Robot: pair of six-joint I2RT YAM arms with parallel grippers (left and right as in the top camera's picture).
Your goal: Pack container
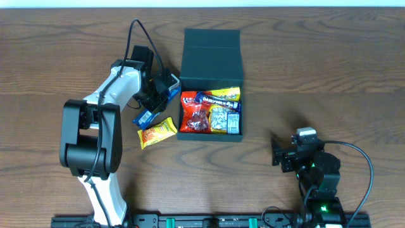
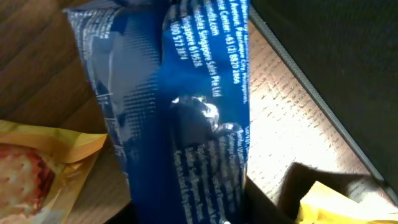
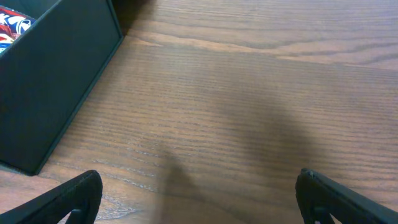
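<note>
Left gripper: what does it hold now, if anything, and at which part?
It cannot be told. The left gripper is down over the blue packet, but its fingers are hidden. The right gripper is open and holds nothing.

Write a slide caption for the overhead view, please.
Left tool at blue packet beside open, snack-filled container; right tool open.
</note>
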